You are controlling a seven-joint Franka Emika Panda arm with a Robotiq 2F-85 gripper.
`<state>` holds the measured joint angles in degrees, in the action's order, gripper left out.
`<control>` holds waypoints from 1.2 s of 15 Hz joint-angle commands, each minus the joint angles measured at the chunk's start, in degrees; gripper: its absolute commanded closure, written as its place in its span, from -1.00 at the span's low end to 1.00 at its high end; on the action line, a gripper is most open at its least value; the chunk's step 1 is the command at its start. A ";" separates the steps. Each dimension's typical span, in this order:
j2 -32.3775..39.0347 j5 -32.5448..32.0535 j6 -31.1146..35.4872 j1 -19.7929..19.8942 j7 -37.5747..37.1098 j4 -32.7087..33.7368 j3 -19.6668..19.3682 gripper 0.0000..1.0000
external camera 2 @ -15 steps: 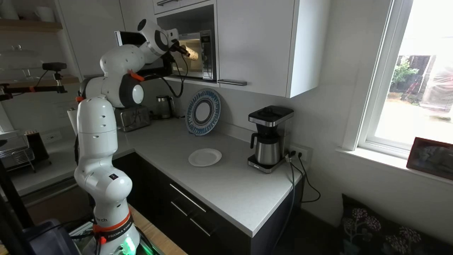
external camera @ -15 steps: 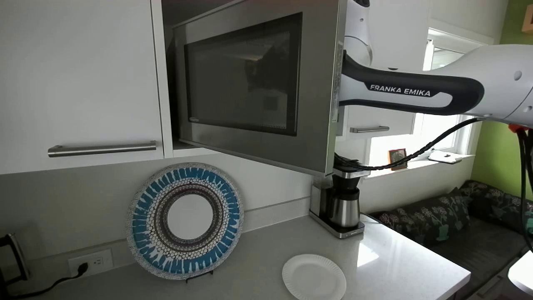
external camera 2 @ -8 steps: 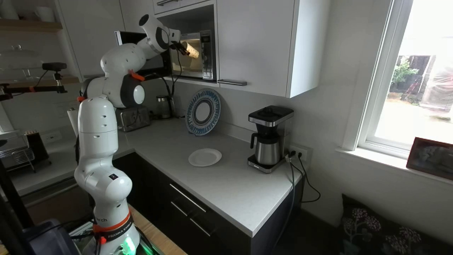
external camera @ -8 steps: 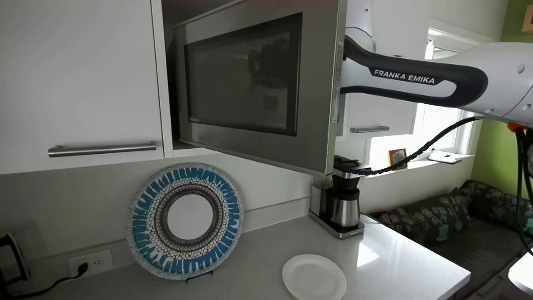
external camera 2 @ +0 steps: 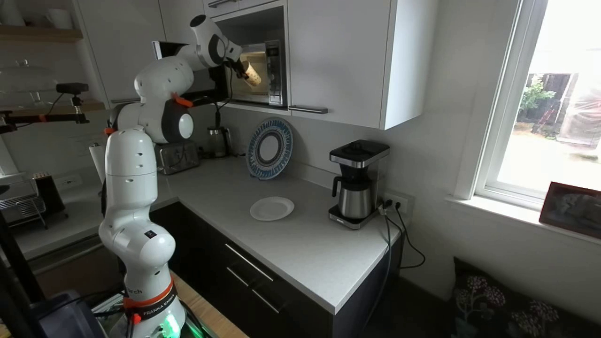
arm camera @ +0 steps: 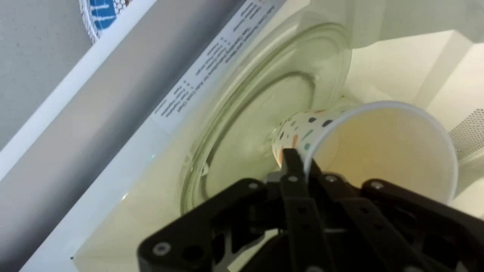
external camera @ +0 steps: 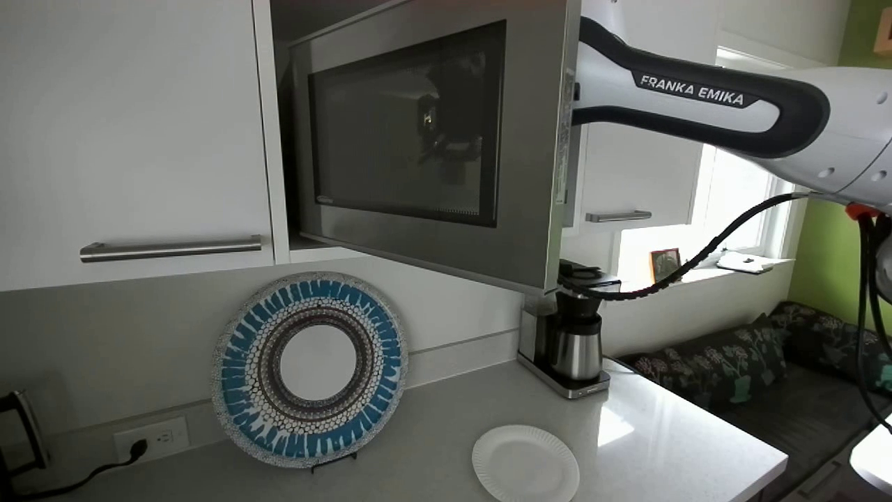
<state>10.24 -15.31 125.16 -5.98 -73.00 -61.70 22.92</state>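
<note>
the pale grey counter (external camera 2: 291,244) carries a white plate (external camera 2: 272,208) lying flat, a coffee maker (external camera 2: 359,183) near its end, a blue-patterned platter (external camera 2: 269,149) propped up at the back, and, farther along, a toaster (external camera 2: 177,157) and a kettle (external camera 2: 217,143) near each other.

A round white paper plate (external camera 2: 272,208) lies on the pale grey counter (external camera 2: 300,253). From it, in an exterior view, I see a blue-and-white patterned disc (external camera 2: 269,149) on edge at twelve o'clock, a boxy silver toaster (external camera 2: 181,158) at ten, a black-and-steel coffee maker (external camera 2: 357,190) between two and three.
</note>
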 commanded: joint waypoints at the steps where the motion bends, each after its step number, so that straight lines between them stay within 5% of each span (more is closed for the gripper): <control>1: 0.16 1.40 0.00 0.03 0.23 0.27 0.04 0.93; 11: 0.93 8.74 0.28 0.78 -3.55 1.83 0.81 0.98; 18: 1.33 12.26 -1.00 1.05 -16.12 2.94 -0.21 0.98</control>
<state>10.76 -5.05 125.26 -5.17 -84.17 -60.00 22.98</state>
